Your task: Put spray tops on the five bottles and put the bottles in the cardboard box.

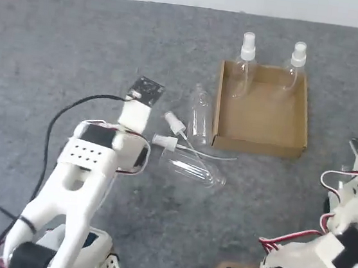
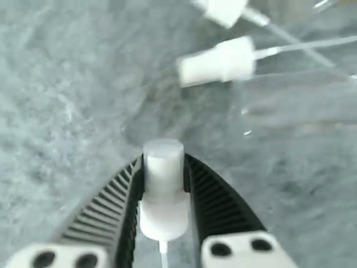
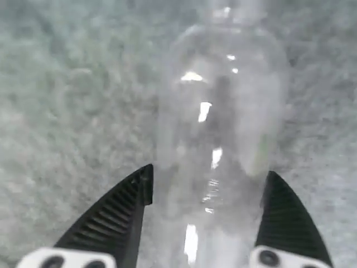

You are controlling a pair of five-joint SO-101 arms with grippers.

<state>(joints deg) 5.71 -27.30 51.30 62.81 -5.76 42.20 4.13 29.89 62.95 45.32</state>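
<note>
My left gripper (image 2: 163, 162) is shut on a white spray top (image 2: 163, 187), held just above the grey carpet. Two more spray tops (image 1: 174, 123) (image 1: 165, 142) lie beyond it, beside two capless clear bottles (image 1: 200, 114) (image 1: 194, 168) on the carpet. The left arm (image 1: 88, 162) stands to the left of them. The cardboard box (image 1: 258, 145) holds two bottles with spray tops (image 1: 243, 67) (image 1: 292, 69) leaning at its far wall. My right gripper (image 3: 206, 176) is open around another clear bottle (image 3: 223, 111), a finger on each side.
The right arm (image 1: 340, 249) with its red and white wires sits at the near right, in front of the box. Grey carpet (image 1: 59, 49) covers the table. A black cable (image 1: 54, 126) loops by the left arm.
</note>
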